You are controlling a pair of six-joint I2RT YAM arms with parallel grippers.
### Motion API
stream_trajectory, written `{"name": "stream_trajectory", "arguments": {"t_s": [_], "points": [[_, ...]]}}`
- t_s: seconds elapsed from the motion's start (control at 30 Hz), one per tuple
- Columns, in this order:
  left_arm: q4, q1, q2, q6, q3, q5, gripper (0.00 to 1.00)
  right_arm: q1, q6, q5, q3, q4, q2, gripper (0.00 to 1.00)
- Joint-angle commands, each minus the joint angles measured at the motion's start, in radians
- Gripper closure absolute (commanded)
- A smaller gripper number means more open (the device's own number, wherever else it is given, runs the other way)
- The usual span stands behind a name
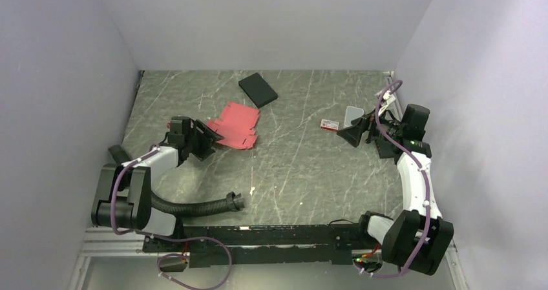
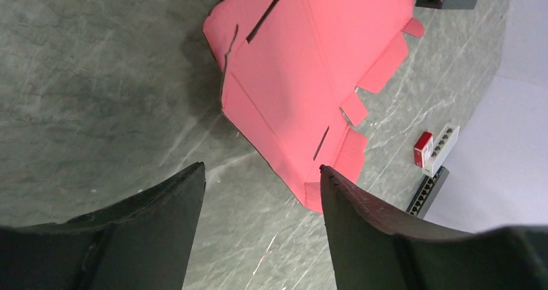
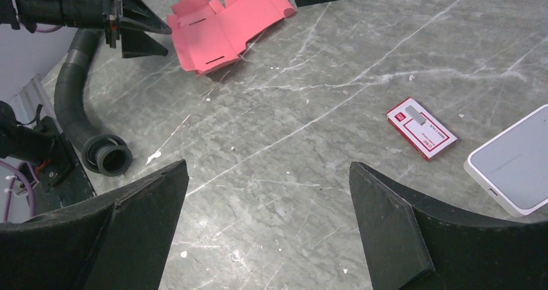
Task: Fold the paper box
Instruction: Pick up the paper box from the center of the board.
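Looking down on a grey marbled table (image 1: 291,174). Lying flat at about ten o'clock from the table's middle, a pinkish-red paper box (image 1: 234,125), unfolded, a die-cut sheet with slots and small flaps. Right at its nine o'clock edge, the left gripper (image 1: 208,137), jaws parted fairly wide with nothing between them. Seen from the left wrist, one fingertip (image 2: 336,193) overlapping the sheet's near corner; cannot tell whether touching. At three o'clock, the right gripper (image 1: 357,134), jaws spread wide and empty, over bare table. Close by at two o'clock, a tiny red-and-white carton (image 1: 329,124) near a flat white device (image 1: 353,115). At twelve o'clock, a flat black box (image 1: 258,90). At seven o'clock, a black ribbed hose (image 1: 194,206).
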Motion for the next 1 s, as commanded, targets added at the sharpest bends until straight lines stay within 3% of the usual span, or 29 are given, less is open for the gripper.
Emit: {"name": "stream_trajectory", "arguments": {"t_s": [0.0,0.1,0.43,0.9,0.97], "points": [[0.037,-0.015,0.033,-0.039,0.058,-0.048,0.35,0.009,-0.028,-0.035,-0.001,0.021,-0.004,0.0],[0.036,-0.027,0.06,-0.046,0.085,-0.062,0.4,0.009,-0.031,-0.034,-0.002,0.02,-0.004,0.0],[0.038,-0.041,0.125,-0.047,0.126,-0.07,0.67,0.017,-0.044,-0.033,0.002,0.011,-0.001,0.0],[0.033,-0.043,0.164,-0.034,0.131,-0.07,0.67,0.023,-0.05,-0.031,0.007,0.001,-0.003,0.0],[0.032,-0.044,0.162,-0.033,0.13,-0.072,0.75,0.023,-0.051,-0.032,0.008,0.001,-0.003,0.0]]}}
